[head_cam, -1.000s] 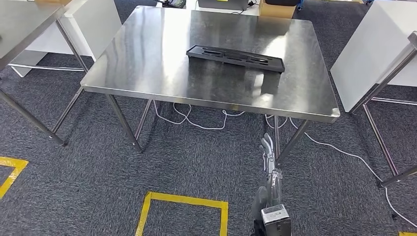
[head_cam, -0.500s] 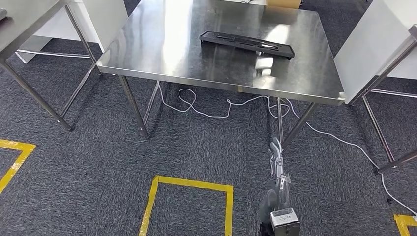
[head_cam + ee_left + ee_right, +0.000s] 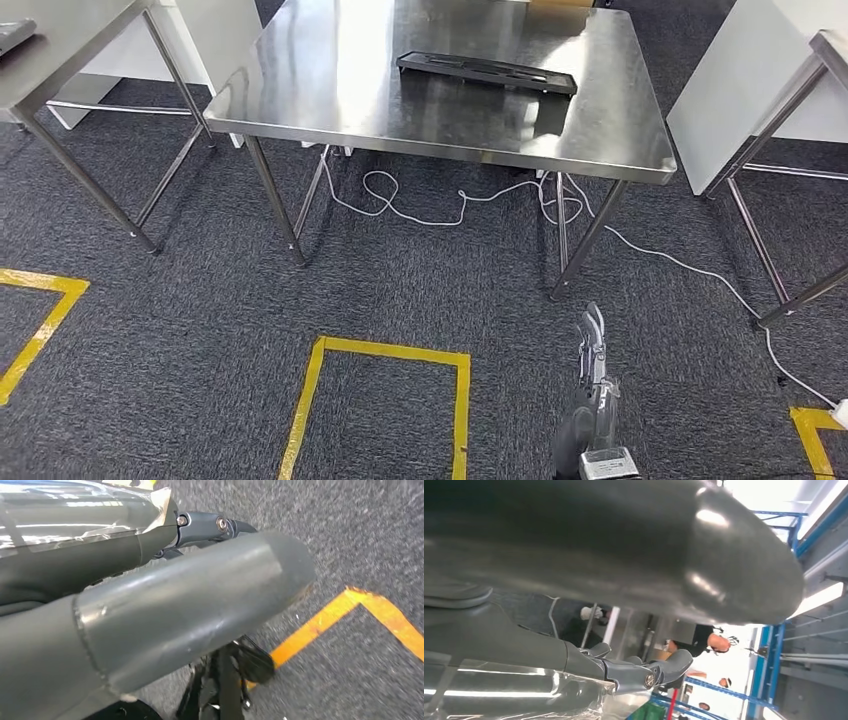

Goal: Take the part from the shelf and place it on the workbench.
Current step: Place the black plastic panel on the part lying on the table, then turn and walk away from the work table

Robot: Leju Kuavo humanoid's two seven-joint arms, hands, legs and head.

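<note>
The black part (image 3: 487,72) lies flat on the steel workbench (image 3: 330,90) in the upper middle of the head view, well apart from either hand, so the placing looks done. The right hand (image 3: 592,345) hangs at lower right over the carpet with fingers straight and holding nothing, as an idle arm would. The left hand (image 3: 150,600) grips nothing, its thick thumb extended above the yellow floor tape (image 3: 345,615).
</note>
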